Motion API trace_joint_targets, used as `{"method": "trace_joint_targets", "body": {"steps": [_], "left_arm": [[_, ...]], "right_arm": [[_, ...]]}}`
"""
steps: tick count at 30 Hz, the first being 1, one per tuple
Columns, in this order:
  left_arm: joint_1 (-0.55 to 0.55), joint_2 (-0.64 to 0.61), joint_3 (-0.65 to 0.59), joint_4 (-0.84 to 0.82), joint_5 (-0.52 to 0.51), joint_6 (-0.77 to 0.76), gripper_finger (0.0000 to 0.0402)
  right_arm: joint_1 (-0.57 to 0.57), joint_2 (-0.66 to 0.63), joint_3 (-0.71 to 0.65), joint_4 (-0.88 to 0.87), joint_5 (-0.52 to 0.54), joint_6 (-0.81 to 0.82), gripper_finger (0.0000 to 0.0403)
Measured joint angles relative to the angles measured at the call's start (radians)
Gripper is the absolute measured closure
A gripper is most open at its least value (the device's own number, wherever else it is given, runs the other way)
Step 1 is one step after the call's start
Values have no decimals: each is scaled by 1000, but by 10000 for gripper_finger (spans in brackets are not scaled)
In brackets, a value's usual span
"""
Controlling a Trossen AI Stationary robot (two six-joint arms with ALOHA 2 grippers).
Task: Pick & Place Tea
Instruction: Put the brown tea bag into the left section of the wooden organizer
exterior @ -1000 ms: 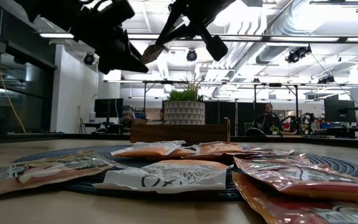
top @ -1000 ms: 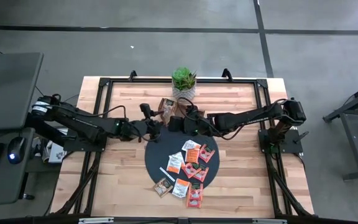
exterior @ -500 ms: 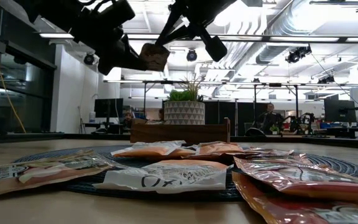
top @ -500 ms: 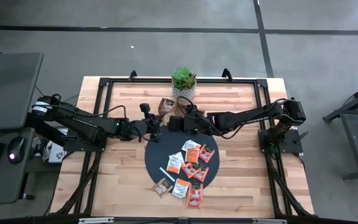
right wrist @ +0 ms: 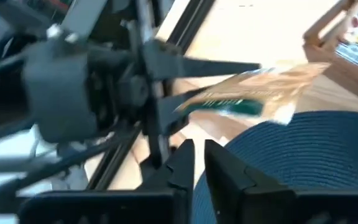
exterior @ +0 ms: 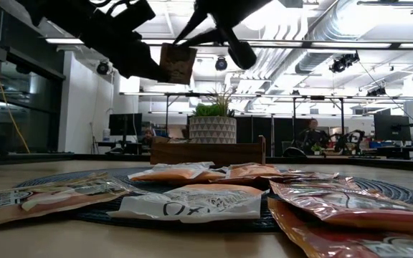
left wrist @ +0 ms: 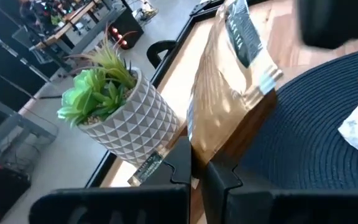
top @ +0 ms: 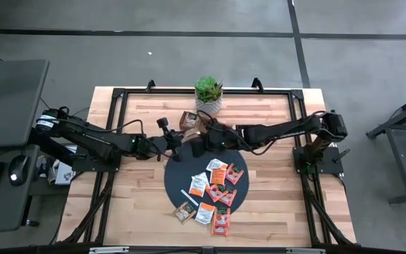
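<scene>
High view: the left gripper [top: 182, 143] and right gripper [top: 204, 138] meet above the far rim of the dark round mat [top: 177, 178], between it and the wooden tray [top: 188, 121]. On the mat's near-right part lie the tea sachets [top: 216, 192]: about five orange-red, three white and one tan-brown, roughly ten countable, some overlapping. One potted plant [top: 208, 93] stands at the far counter [top: 137, 204] edge. Low view: one tan-brown sachet [exterior: 177, 64] hangs in the air between the two arms, upright and unbent. Left wrist view: the left gripper [left wrist: 197, 176] is clamped on this sachet's [left wrist: 229, 93] lower edge, fingers pressed together on the foil. Right wrist view: the right gripper [right wrist: 198, 163] stands slightly parted, just beside the sachet [right wrist: 253, 90] and not gripping it. Judged handling: each sachet is light, thin, flexible and probably slick; grip it at a sealed edge, since its flat faces offer no purchase on the mat.
</scene>
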Motion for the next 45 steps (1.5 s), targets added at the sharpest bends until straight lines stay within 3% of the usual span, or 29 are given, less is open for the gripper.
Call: {"method": "trace_joint_targets", "body": {"steps": [8, 14, 18, 22, 32, 45], "left_arm": [[0, 0, 0, -12, 39, -76, 401], [1, 0, 0, -5, 128, -184, 401], [18, -2, 0, 36, 287, -256, 401], [77, -2, 0, 94, 509, -351, 402], [187, -2, 0, 163, 844, -515, 401], [190, -2, 0, 179, 909, -573, 401]], "right_arm": [[-16, -60, 0, -29, -16, -222, 283], [-27, -173, 0, -207, 29, -424, 249], [-18, -222, 0, -364, 93, -508, 233], [12, -220, 0, -437, 74, -572, 224], [77, -206, 0, -438, 108, -632, 221], [75, -125, 0, -354, 43, -670, 221]]}}
